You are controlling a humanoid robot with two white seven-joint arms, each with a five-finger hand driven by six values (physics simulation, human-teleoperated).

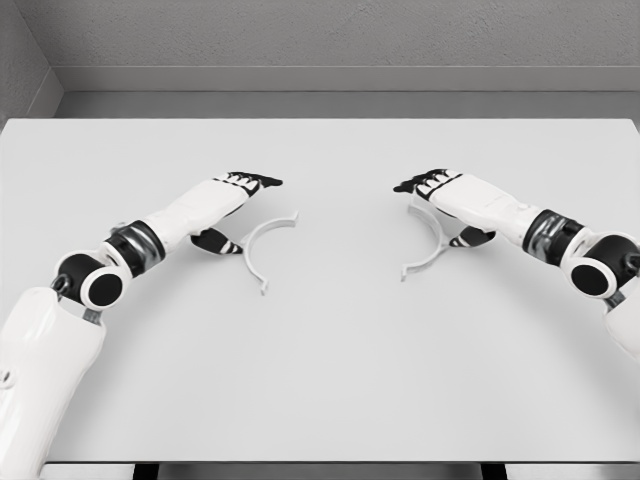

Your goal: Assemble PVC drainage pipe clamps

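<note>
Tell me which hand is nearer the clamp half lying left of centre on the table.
Left. The left hand sits right beside that clamp half, fingers open around its outer curve. The right hand is across the table, at the other clamp half.

One view only, from the robot's head, looking forward and down over a white table (320,380) to the wall (340,35) behind it. Both arms enter from the lower corners, the table filling most of the frame.
</note>
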